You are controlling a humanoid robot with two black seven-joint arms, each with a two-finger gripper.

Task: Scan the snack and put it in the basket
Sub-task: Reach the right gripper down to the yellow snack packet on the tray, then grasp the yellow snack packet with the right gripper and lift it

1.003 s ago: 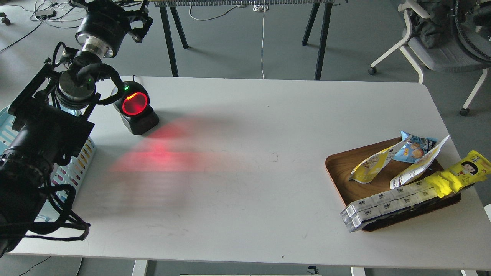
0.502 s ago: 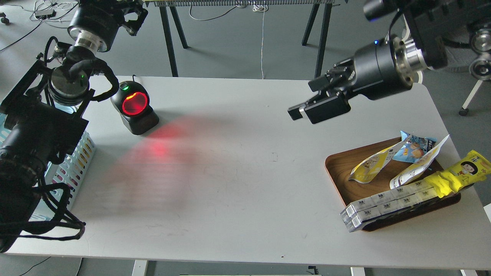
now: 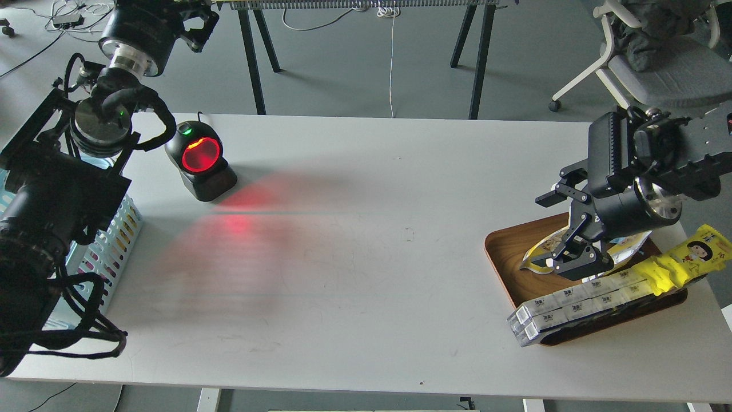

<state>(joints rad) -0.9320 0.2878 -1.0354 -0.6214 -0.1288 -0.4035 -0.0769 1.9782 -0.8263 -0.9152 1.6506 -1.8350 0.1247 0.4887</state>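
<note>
Head view only. White worktop (image 3: 366, 274) carrying a brown wooden tray (image 3: 506, 252) near the right edge, toward the near right corner. On that tray, the snack (image 3: 537, 252), a yellow and white pouch, lying tilted at the tray's far left part and partly hidden behind the right end effector (image 3: 563, 260). Right end effector still moving above the pouch, dark fingers open and not around it. Beside it on the tray, a long bright-yellow packet (image 3: 680, 266) with a cartoon face, overhanging the tray's right side, and a row of clear white-labelled boxes (image 3: 572, 309) along the tray's near rim. Near the far left corner, a black scanner (image 3: 201, 160) glowing red, casting red light across the worktop. At the left edge, the light blue basket (image 3: 111, 246), mostly covered by the left arm. Left end effector (image 3: 194, 23) raised beyond the far left corner, seen dark and end-on; spread or pressed together, cannot tell.
</note>
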